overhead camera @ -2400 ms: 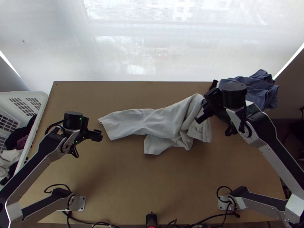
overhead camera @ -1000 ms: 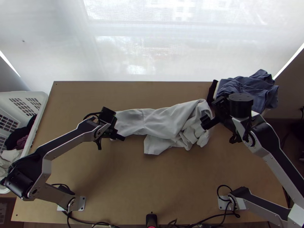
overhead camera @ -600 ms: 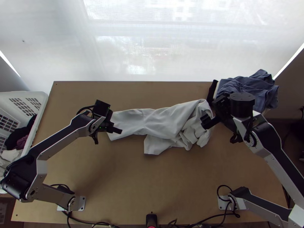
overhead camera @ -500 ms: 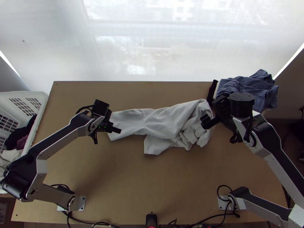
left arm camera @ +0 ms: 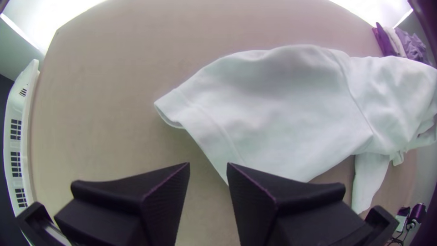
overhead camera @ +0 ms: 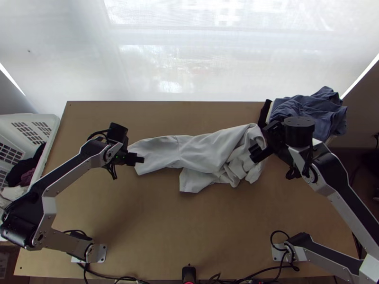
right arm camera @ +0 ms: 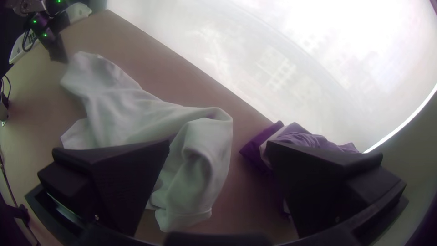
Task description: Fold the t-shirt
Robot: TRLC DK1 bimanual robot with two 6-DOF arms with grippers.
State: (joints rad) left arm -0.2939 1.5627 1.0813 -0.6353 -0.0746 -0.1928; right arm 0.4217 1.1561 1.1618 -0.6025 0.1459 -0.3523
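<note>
0 tidy folds are showing in the light grey t-shirt (overhead camera: 199, 151), so the folding itself is apparently waiting. The garment is lying crosswise over the middle of the light wooden table (overhead camera: 199, 227), its hemmed end (left arm camera: 205, 123), probably a sleeve, pointing left and looking fairly smooth. Its right end (overhead camera: 240, 163) is bunching into loose creases, and 1 flap (overhead camera: 194, 182) is sticking out on the near side. Straightening, spreading and all the folding are remaining, by my judgement.

The left arm (overhead camera: 71, 176) is stretching from its near left base, its gripper pointing right. The left gripper (left arm camera: 208, 165) is hanging at the hemmed end, its 2 fingers standing apart and clamping nothing; whether they are touching cloth, I cannot tell. The right arm (overhead camera: 328, 179) is leaning in from the near right, and the right gripper (right arm camera: 218, 143) is pointing left and nearward beside the bunched end, its 2 fingers spreading wide and holding nothing.

Blue clothes (overhead camera: 315, 111) are lying at the far right, and a white laundry basket (overhead camera: 51, 135) is standing at the left edge.
</note>
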